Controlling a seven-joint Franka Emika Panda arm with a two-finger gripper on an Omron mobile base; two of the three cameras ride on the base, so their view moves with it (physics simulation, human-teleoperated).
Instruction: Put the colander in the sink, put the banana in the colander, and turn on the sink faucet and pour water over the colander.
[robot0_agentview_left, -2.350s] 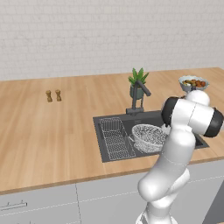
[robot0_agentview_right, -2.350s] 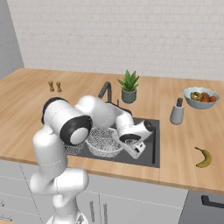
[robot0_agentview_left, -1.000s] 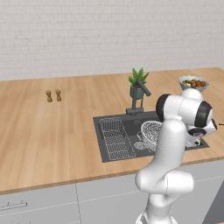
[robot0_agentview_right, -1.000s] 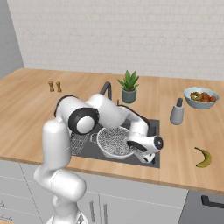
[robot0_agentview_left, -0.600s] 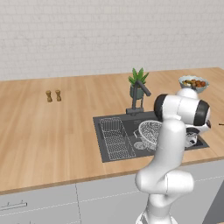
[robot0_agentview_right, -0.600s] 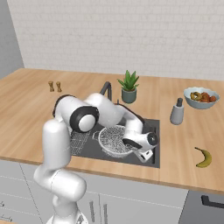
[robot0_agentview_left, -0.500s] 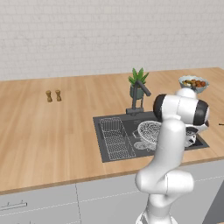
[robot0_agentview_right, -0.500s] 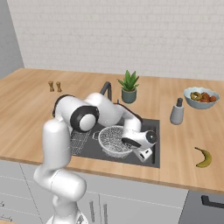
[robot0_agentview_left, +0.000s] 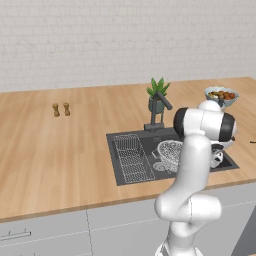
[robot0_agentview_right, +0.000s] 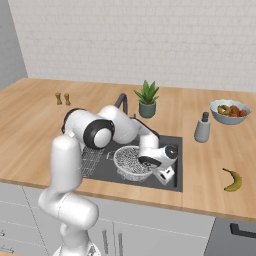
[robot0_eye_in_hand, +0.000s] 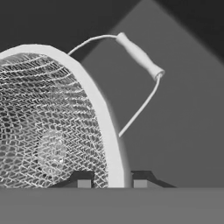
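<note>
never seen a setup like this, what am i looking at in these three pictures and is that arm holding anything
This is a rendered kitchen with a white robot arm on a driving base. Two pictures come from cameras on the base, behind the arm to its left and right. The third comes from a camera on the hand, looking along the end effector. The end effector is shut on the rim of the colander, a wire-mesh bowl, down in the sink. On the wooden counter lie a banana, a fruit bowl, a grey bottle, a potted plant and two small shakers. The dark faucet stands behind the sink.
</note>
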